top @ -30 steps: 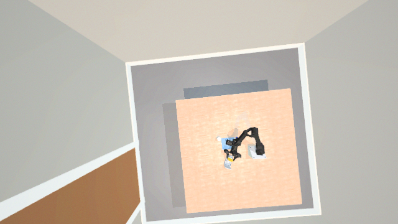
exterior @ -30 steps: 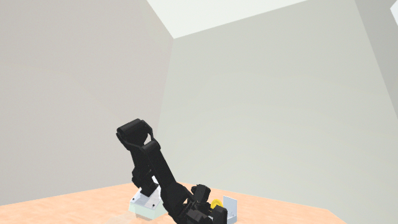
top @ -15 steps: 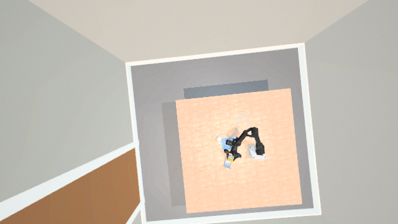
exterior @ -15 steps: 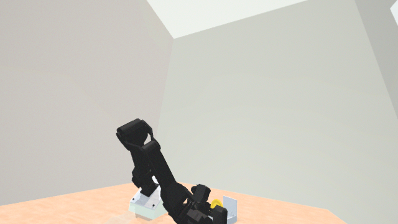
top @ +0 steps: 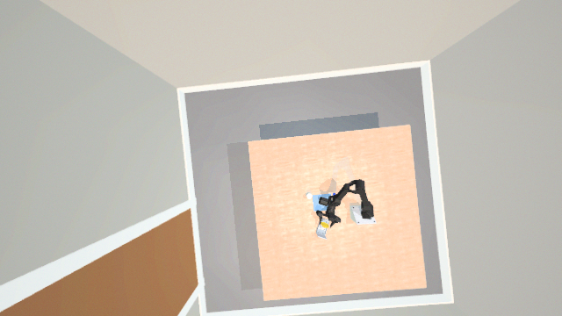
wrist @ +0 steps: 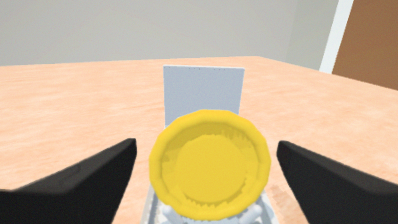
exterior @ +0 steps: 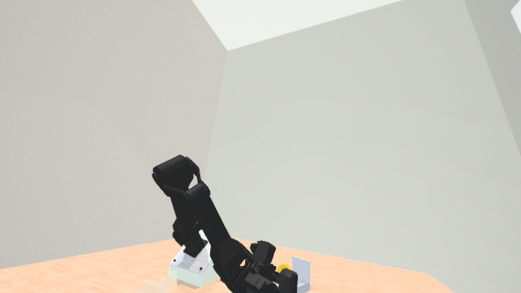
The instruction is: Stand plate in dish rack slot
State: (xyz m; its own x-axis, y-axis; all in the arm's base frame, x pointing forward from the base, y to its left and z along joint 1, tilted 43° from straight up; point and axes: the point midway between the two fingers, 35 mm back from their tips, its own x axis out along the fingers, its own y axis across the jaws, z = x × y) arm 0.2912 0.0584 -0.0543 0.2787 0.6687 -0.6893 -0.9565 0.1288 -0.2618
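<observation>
The yellow plate (top: 325,225) (exterior: 283,268) (wrist: 210,167) stands roughly upright at the grey dish rack (top: 322,234) (exterior: 301,270) (wrist: 202,92), its face towards the wrist camera. The rack's tall flat back panel rises behind it. The plate's lower edge is low among the rack's pale rails; exactly which slot it is in cannot be told. My gripper (top: 327,218) (wrist: 208,146) is open. In the wrist view its two black fingers stand to the left and right of the plate, with a gap on each side. The plate hides much of the rack's inside.
A blue flat thing (top: 317,204) lies beside the rack under my arm, with a small white round thing (top: 309,196) at its corner. My arm's white base plate (top: 369,221) (exterior: 190,262) is to the right of the rack in the top view.
</observation>
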